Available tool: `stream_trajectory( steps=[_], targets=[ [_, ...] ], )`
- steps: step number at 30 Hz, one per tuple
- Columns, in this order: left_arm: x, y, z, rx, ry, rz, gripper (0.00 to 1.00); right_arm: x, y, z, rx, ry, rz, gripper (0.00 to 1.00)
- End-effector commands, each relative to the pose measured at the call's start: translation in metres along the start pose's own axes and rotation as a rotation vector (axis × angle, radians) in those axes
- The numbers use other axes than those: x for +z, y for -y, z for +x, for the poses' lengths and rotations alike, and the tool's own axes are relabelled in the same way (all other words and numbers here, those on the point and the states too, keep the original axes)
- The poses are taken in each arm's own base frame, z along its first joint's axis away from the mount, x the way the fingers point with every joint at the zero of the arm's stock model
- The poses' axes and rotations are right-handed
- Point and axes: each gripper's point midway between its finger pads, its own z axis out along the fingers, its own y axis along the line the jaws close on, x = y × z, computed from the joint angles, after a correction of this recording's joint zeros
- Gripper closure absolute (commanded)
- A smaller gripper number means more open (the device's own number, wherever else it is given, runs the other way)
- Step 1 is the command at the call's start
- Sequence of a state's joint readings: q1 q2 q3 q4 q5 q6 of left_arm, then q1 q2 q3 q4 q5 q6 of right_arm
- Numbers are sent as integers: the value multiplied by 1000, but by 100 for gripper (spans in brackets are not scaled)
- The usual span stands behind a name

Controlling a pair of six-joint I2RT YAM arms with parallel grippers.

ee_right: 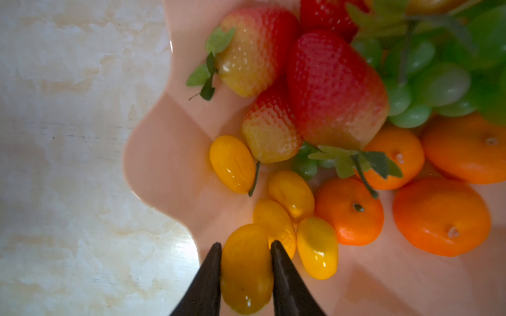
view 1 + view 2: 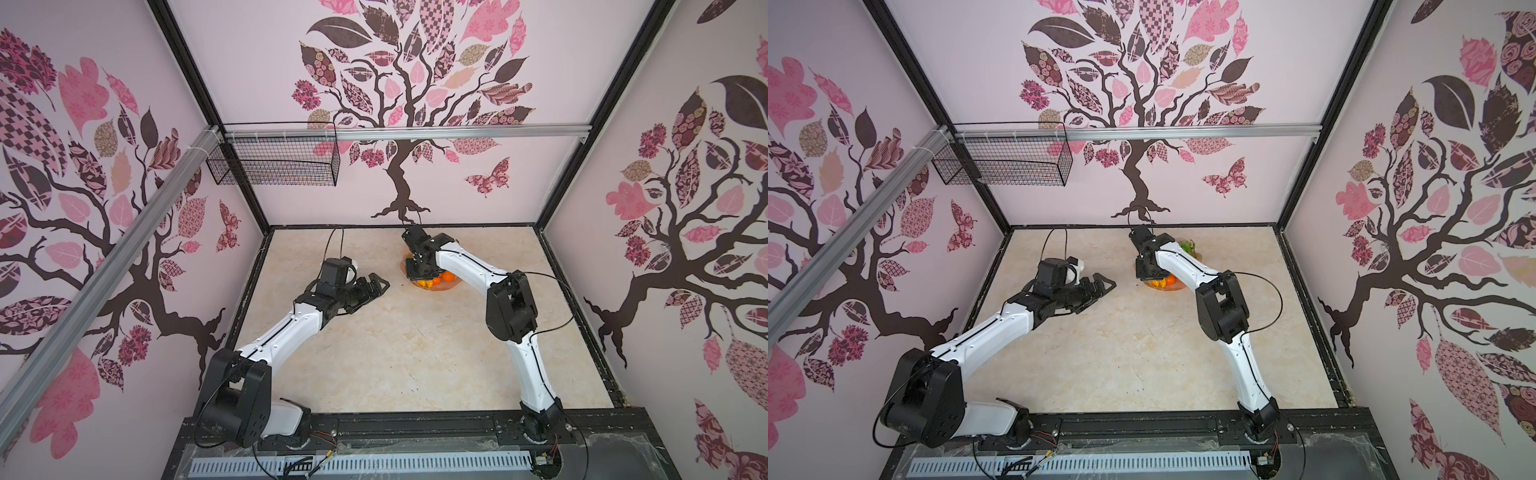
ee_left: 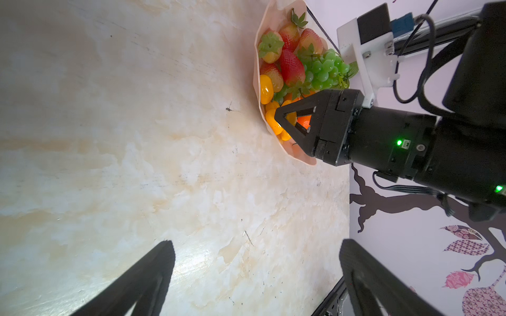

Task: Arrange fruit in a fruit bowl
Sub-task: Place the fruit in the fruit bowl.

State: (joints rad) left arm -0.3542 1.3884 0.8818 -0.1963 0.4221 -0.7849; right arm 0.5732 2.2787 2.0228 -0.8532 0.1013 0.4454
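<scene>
In a top view I am hanging my right gripper [image 2: 422, 272] over the fruit bowl [image 2: 453, 286] near the back wall, with my left gripper [image 2: 376, 293] gaping empty above the marble-look table [image 2: 395, 353]. In the left wrist view, strawberries [image 3: 291, 67] and the grape bunch [image 3: 324, 67] are crowding the bowl. In the right wrist view I am pinching a yellow tomato [image 1: 246, 268] between narrowly parted jaws, just inside the rim. I am judging a low, gentle release best, lest it roll out.

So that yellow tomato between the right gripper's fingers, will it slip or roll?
Probably slippery: the yellow tomato has a glossy skin with highlights. Its smooth oval shape suggests it would roll, though the fruit bowl should contain it.
</scene>
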Motion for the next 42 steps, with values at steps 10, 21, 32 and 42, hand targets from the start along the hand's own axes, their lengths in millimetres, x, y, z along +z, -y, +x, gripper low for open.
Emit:
stream_trajectory(
  steps=[10, 21, 32, 42],
  targets=[
    [-15, 20, -18, 70, 72, 19, 2, -16, 3, -13, 6, 29, 8, 59],
    [-48, 29, -43, 188, 226, -46, 2, -102, 10, -28, 28, 282, -100, 18],
    [-98, 28, -66, 311, 486, -117, 2, -159, 55, -14, 110, 604, -93, 0],
    [-145, -2, -77, 560, 722, -338, 2, -173, 128, 13, 119, 854, 164, 0]
  ],
)
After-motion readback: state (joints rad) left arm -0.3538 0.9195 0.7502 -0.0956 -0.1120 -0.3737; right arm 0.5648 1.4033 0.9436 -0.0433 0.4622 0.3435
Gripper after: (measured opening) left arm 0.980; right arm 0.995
